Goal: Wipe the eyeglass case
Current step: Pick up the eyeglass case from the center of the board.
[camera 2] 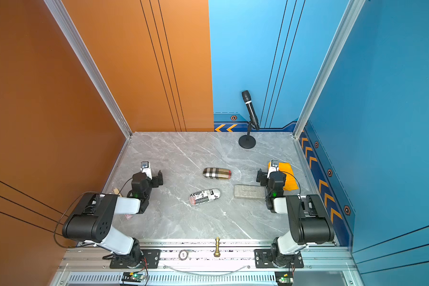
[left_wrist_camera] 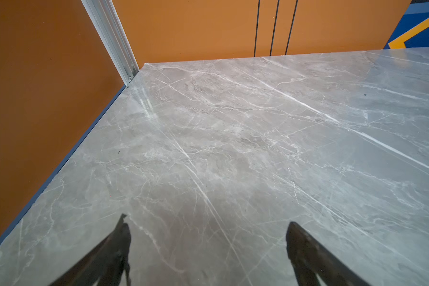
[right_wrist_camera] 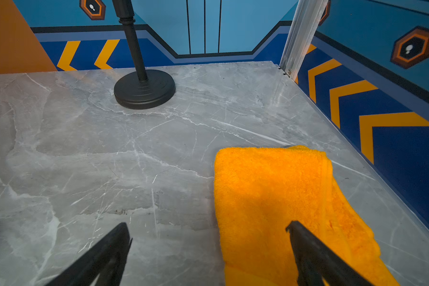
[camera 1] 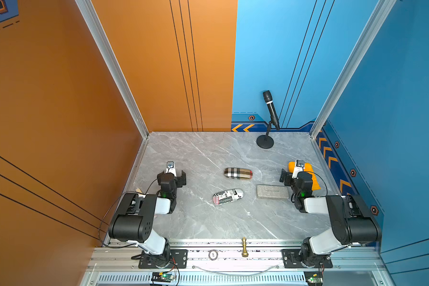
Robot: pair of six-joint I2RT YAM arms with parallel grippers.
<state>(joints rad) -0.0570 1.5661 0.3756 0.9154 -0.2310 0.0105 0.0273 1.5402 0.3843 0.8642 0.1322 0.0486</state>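
Right gripper (right_wrist_camera: 207,224) is spread wide with nothing in it, over on the right side of the table (right_wrist_camera: 84,148). In its wrist view one finger shows over the near end of the orange cloth (right_wrist_camera: 270,198) and the other over bare marble. Can't tell if it actually touches the cloth. Left gripper (left_wrist_camera: 208,222) is spread wide too and empty, with just marble between its fingers, on the left side near the orange wall.

The cloth lies folded flat by the table's right edge, partly hidden behind the right arm in both top views. Three eyeglass cases sit in the middle between the arms, all lying flat and shut. None of them touches another case or a gripper. The plaid case (camera 1: 238,173) is furthest back. The print case (camera 1: 227,196) is nearer the front and a bit left. The grey case (camera 1: 272,191) is off to the right, just beside the right arm's wrist and nearest the cloth.

Further out, a mic (camera 1: 271,110) leans on its round-base stand at the back, right of centre. A gold chess piece (camera 1: 244,246) lies on its side on the front rail between the arm bases, with a small ring (camera 1: 213,255) lying to its left.
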